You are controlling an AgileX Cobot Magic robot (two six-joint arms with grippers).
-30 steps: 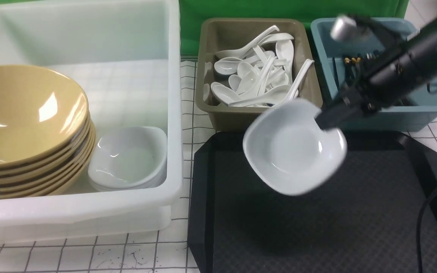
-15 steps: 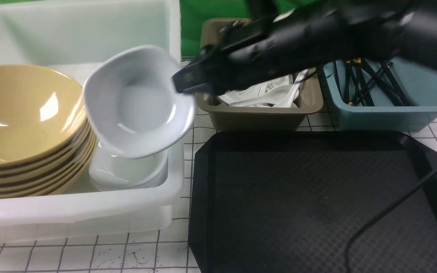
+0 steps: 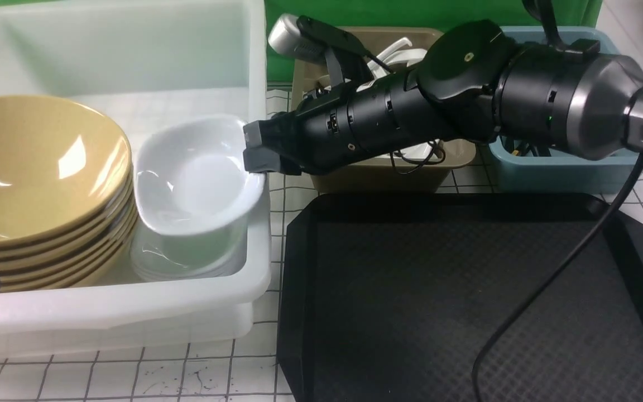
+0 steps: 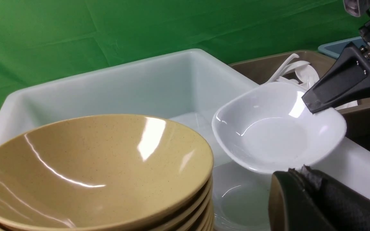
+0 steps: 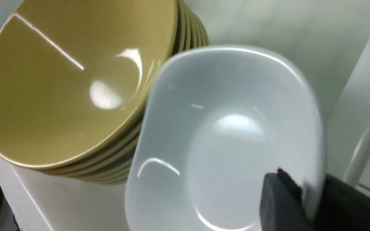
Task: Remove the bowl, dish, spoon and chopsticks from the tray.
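Carrying four containers on a white counter (image 3: 132,374) ruled with thin dark grid lines and smudged with small dark scribbles (image 3: 198,382) near the front edge. Bearing, on the left, a large white plastic tub (image 3: 120,312), reaching nearly from front to back. Bearing, on the right toward the front, a flat black tray (image 3: 411,312) with cut corners and a raised rim, lying just beside the tub with a narrow strip of grid showing between them. Holding up, behind the tray, an olive bin (image 3: 355,181) and, to its right, a blue bin (image 3: 556,178), standing side by side, close to the tray's far rim.
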